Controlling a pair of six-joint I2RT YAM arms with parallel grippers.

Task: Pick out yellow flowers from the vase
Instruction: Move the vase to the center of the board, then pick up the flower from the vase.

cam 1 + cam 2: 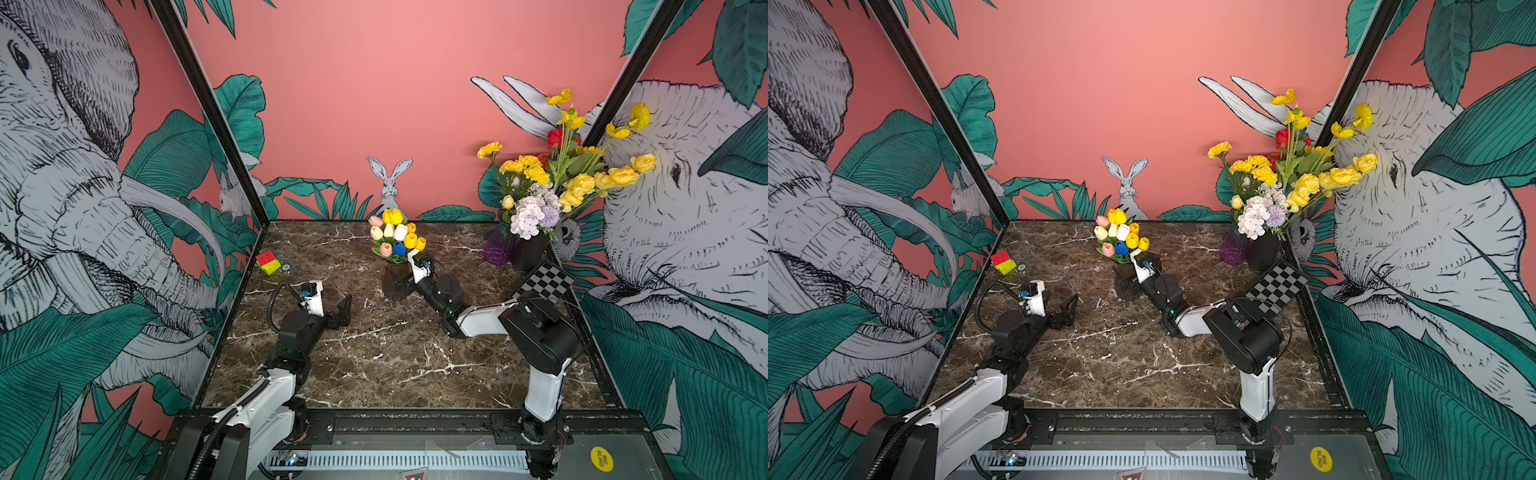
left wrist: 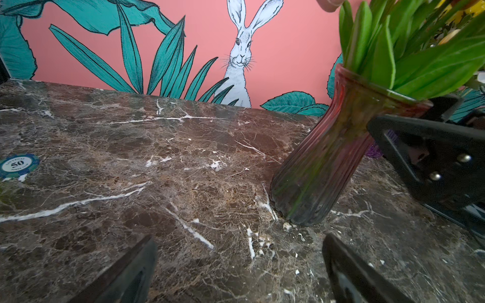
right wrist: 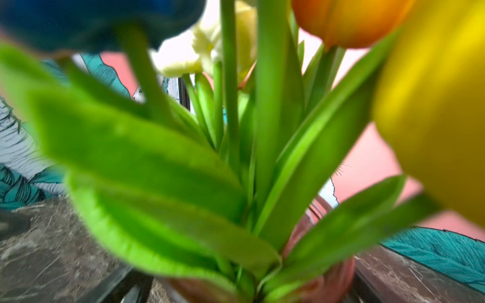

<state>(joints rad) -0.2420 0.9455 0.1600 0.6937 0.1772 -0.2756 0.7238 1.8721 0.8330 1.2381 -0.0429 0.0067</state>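
Left gripper (image 1: 344,309) spread, empty. Right gripper (image 1: 399,286) straddles ribbed reddish glass vase (image 2: 322,162) of yellow tulips (image 1: 410,240); open, not clamped.

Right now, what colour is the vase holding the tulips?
Reddish, ribbed see-through glass vase; the left wrist view shows it best.
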